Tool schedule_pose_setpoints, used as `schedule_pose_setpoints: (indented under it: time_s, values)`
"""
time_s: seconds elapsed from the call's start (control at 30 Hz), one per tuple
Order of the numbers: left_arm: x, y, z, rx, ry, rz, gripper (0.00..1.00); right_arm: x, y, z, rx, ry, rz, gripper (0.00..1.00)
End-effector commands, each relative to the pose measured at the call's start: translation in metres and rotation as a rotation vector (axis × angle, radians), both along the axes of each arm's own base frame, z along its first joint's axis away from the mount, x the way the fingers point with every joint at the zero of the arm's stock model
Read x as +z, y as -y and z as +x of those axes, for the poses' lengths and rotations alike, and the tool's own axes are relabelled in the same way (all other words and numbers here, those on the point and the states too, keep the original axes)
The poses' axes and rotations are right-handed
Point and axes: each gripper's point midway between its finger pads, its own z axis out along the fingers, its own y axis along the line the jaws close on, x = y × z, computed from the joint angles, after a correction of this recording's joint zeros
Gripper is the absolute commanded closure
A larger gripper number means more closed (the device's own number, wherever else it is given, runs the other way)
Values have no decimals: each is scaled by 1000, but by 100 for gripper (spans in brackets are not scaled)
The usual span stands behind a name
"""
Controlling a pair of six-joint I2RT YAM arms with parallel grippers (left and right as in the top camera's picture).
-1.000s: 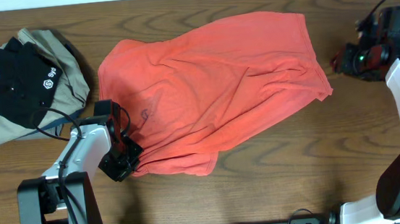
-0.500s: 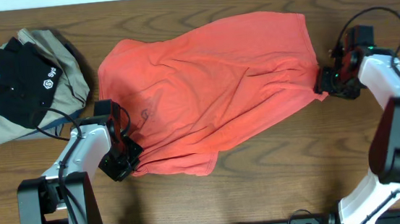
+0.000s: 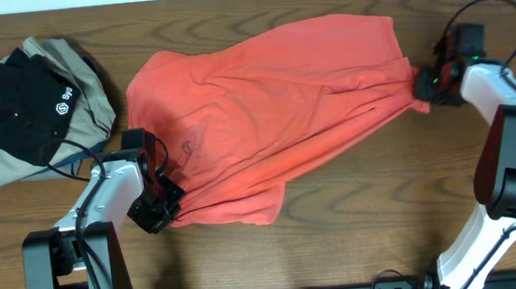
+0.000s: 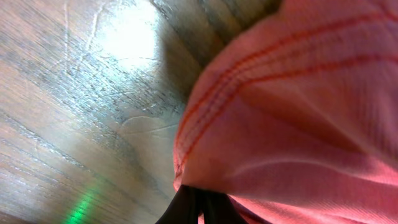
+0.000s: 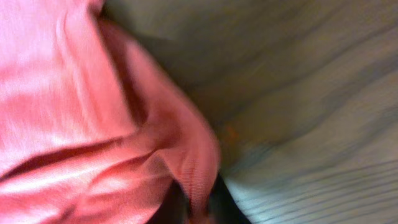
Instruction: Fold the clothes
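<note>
The coral-red T-shirt point(image 3: 274, 115) lies rumpled and spread across the middle of the table, print side up. My left gripper point(image 3: 162, 204) is shut on its lower-left hem corner; the stitched hem point(image 4: 273, 112) fills the left wrist view above the dark fingers point(image 4: 198, 208). My right gripper point(image 3: 424, 86) is shut on the shirt's right corner, and the fabric is stretched taut toward it. The right wrist view shows a fold of red cloth point(image 5: 112, 124) pinched between the fingers point(image 5: 199, 208).
A black garment with white logos point(image 3: 20, 100) lies on a khaki-grey garment point(image 3: 80, 90) at the back left. Wooden table point(image 3: 358, 220) shows bare in front and to the right. Cables run by both arms.
My right gripper came in from the far right and closed on the shirt's right corner. The left gripper stayed put.
</note>
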Motion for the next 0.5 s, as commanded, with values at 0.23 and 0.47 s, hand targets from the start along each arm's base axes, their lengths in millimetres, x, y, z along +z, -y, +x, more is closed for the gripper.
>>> schedule_pose_setpoints:
  time_s: [0.23, 0.47]
  values:
    - [3, -5, 3, -17, 10, 22, 93, 13, 30, -30, -98, -150, 13, 43]
    - [3, -5, 3, -17, 10, 22, 94, -18, 14, -72, -62, -287, 38, 43]
